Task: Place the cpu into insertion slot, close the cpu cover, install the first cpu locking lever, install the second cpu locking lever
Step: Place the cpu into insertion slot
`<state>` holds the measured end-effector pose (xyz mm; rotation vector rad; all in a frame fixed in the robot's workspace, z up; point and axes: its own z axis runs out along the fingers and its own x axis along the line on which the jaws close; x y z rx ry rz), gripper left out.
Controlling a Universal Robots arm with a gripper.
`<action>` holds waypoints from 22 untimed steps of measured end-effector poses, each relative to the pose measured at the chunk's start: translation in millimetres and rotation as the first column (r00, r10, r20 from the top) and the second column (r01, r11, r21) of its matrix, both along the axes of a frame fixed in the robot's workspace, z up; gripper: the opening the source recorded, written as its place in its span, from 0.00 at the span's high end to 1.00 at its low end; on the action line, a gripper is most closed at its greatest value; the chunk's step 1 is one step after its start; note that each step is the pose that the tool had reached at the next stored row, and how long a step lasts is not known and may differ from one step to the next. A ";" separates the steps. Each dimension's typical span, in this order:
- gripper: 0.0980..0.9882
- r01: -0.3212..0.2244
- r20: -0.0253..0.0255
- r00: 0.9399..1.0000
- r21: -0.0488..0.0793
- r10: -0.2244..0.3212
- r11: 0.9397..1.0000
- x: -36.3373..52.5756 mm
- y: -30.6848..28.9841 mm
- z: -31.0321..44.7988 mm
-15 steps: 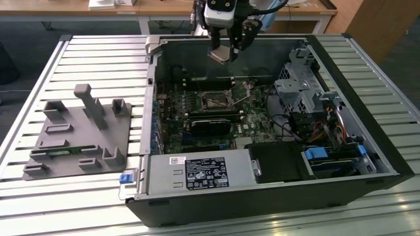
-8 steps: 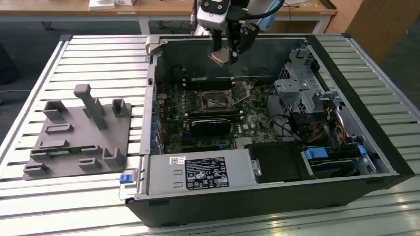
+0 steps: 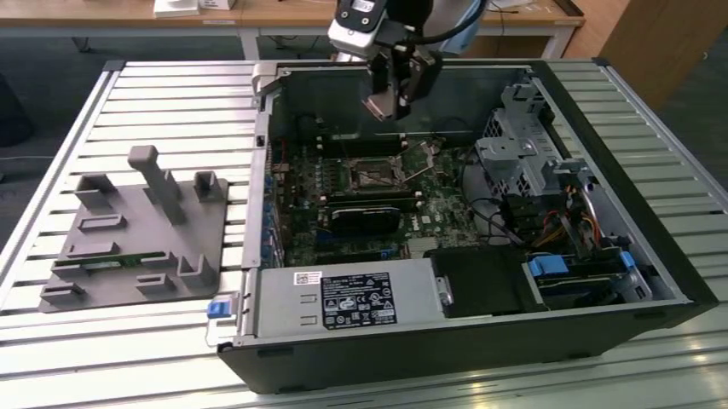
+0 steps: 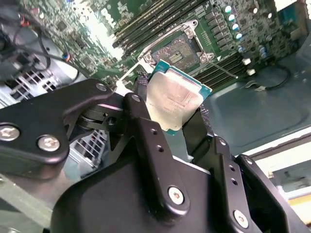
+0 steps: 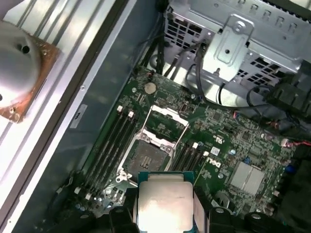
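**Exterior view.** The gripper (image 3: 393, 100) is seen hanging inside the open computer case (image 3: 637, 256), above the motherboard (image 3: 298, 196) and well clear of the insertion slot (image 3: 369, 175). A grey fixture plate (image 3: 136, 247) is noted on the slatted table (image 3: 68, 128), at the exterior view's left.

**Second wrist view.** The cpu (image 4: 175, 99) is clamped by its edges between the two black fingers (image 4: 141, 121), with its metal face shown and the chip tilted. The slot lies beyond it, untouched.

**First wrist view.** The cpu is held in the air just short of the slot, whose dark centre is bare. The cpu cover (image 5: 167, 119) is seen swung open behind the slot.

**Progress (judged).** The cpu is picked up. Placement is under way. The cover is not yet closed, and both locking levers are left to install.
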<state>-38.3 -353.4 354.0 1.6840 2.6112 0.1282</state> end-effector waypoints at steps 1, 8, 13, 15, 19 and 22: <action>0.50 0.018 0.000 1.000 0.000 -0.018 1.000 0.0 0.0 -1.0; 0.50 0.144 0.000 0.990 0.000 -0.144 0.990 0.0 0.0 -8.1; 0.50 0.233 0.000 0.972 0.000 -0.233 0.972 0.0 0.0 -13.3; 0.50 0.268 0.000 0.963 0.000 -0.268 0.963 0.0 0.0 -15.5; 0.50 0.325 0.000 0.946 0.000 -0.325 0.946 0.0 1.1 -21.4; 0.50 0.331 0.000 0.944 0.000 -0.331 0.944 0.0 8.5 -26.8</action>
